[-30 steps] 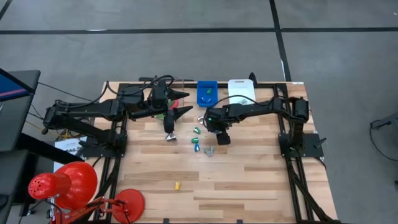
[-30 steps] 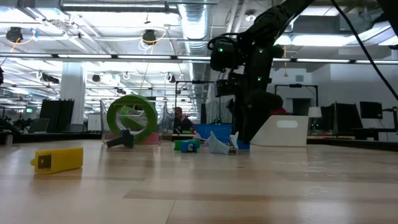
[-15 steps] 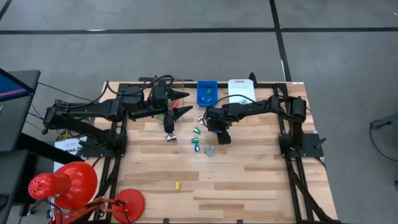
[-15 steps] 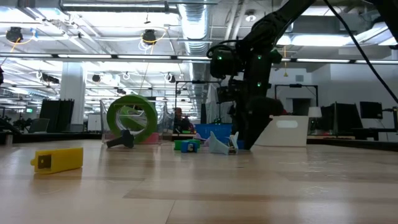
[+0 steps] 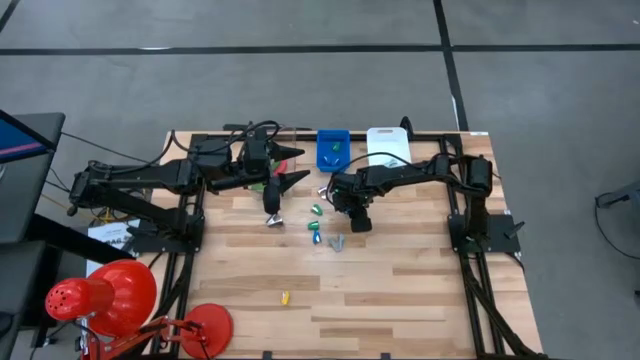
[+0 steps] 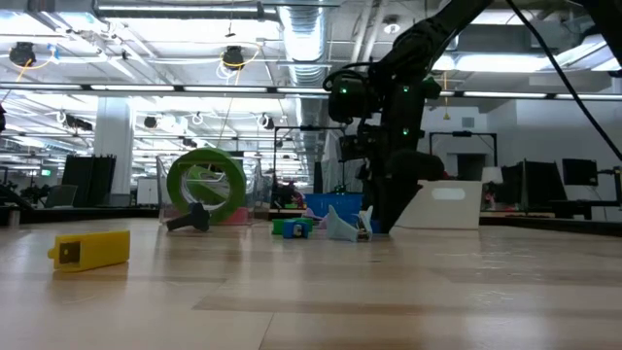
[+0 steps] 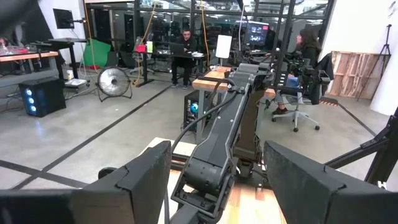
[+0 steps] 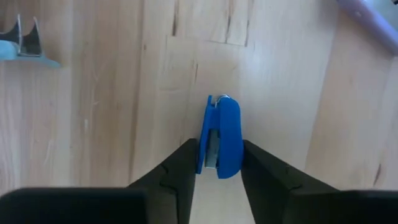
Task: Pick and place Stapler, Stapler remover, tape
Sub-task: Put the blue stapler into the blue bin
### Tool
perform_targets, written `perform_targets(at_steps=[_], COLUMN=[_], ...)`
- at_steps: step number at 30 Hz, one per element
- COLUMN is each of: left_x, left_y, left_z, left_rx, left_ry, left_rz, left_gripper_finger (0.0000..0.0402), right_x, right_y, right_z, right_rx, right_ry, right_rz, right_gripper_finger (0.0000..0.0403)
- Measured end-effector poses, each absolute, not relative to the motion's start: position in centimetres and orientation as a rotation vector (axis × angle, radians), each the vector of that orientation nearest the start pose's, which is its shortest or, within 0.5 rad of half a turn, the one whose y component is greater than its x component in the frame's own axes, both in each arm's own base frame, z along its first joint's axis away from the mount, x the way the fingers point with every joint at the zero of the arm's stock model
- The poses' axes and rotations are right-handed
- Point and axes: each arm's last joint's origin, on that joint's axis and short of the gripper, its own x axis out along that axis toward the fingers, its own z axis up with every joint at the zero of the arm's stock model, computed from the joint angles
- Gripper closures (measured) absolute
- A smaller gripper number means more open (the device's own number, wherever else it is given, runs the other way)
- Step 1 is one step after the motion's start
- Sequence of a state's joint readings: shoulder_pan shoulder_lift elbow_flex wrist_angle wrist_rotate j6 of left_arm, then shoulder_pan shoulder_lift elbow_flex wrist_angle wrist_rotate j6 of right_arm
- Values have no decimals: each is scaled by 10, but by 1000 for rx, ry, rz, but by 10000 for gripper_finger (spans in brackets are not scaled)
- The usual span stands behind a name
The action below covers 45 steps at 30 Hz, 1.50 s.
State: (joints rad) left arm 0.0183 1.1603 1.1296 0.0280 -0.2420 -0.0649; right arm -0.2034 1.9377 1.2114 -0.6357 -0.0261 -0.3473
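A blue stapler [image 8: 221, 138] lies on its side on the wooden table [image 5: 400, 290], with my right gripper [image 8: 221, 163] closed down over it; in the high view that gripper [image 5: 357, 218] covers it. A silver stapler remover [image 5: 335, 242] lies just left of it, toward the near edge. Farther left a green tape roll [image 6: 206, 185] stands upright on its edge. My left gripper [image 5: 292, 165] hovers open at the far left of the table, pointing right, with nothing between its fingers. My right gripper pinches the stapler's two long sides near one end [image 8: 217, 163] between its two fingers [image 8: 186, 163]. The fingers come from above, pointing down, and run along the stapler's length. The stapler rests on the table.
A blue bin [image 5: 333, 150] and a white bin [image 5: 388, 147] stand at the far edge. Small green items [image 5: 315, 210] lie between the grippers, beside a dark item [image 5: 272, 205]. A yellow piece [image 5: 285, 297] lies toward the near edge, with bare wood around it.
My right gripper has barely shifted sideways but has settled lower over the stapler's place.
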Motion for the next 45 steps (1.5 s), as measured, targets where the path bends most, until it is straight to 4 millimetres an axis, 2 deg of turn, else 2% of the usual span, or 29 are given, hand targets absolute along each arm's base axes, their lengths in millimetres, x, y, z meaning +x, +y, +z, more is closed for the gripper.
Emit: perform_targets(at_steps=[11, 23, 32, 45], left_x=[257, 257, 257, 257], left_y=[12, 12, 12, 12], left_z=[398, 398, 398, 398], left_rx=[-64, -64, -64, -64], left_ry=[-6, -6, -6, -6], left_rz=[260, 260, 260, 260], left_gripper_finger=[156, 156, 156, 156], right_x=[349, 334, 323, 306], right_y=[-71, -71, -72, -107], right_z=[142, 204, 236, 269], right_rx=[-136, -139, -152, -130], right_ry=[1358, 1187, 1087, 923], right_rz=[87, 18, -9, -152], right_gripper_finger=[311, 312, 312, 312])
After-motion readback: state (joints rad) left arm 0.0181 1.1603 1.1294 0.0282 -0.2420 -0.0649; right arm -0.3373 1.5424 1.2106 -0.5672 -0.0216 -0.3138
